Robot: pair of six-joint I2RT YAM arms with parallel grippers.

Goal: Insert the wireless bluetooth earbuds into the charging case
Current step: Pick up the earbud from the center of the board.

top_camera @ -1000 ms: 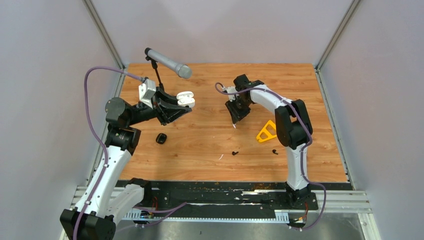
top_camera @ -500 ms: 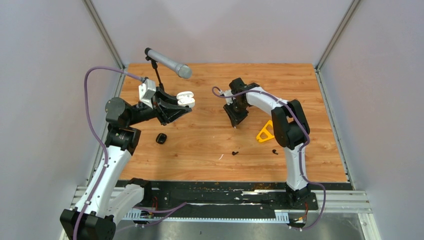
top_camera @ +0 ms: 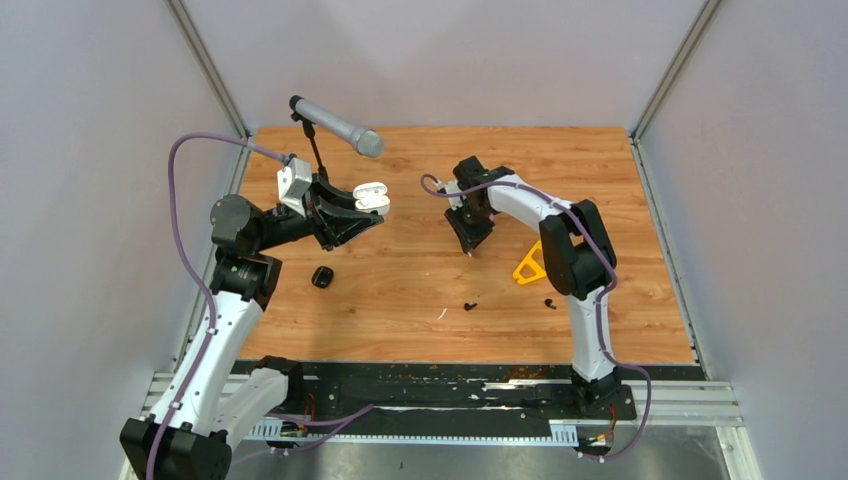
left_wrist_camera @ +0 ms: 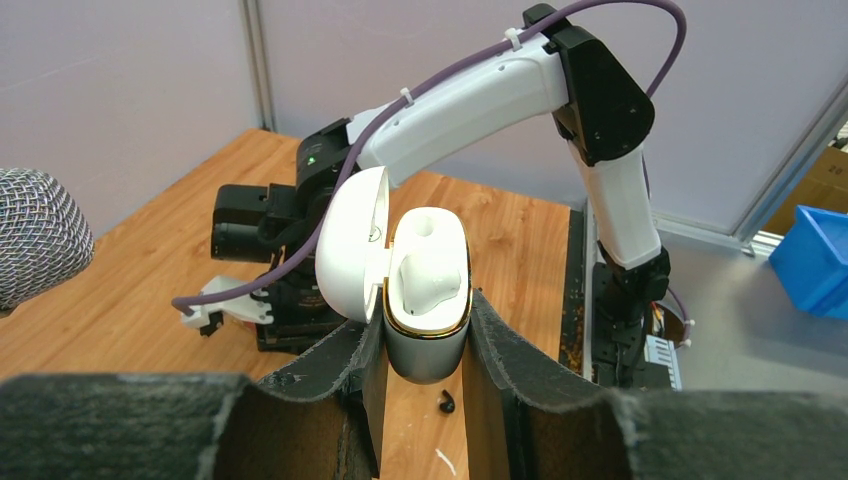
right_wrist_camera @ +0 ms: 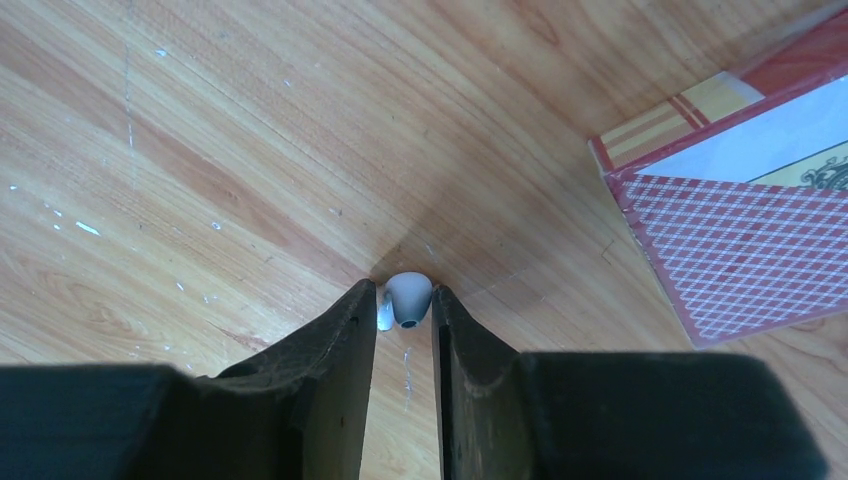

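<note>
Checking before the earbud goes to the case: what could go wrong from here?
1. The right gripper is closing on the earbud with its very tips; it may twist or pop out.
2. The left gripper grips the case low; insertion force could tilt it.
3. The open lid stands right beside the free slot and may block the approach.

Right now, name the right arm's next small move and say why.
Probably finish closing on the earbud, then lift it for the open charging case held by the left gripper: the right gripper has its fingers around a white earbud, not yet closed on it, and the case seems to have a free socket.
</note>
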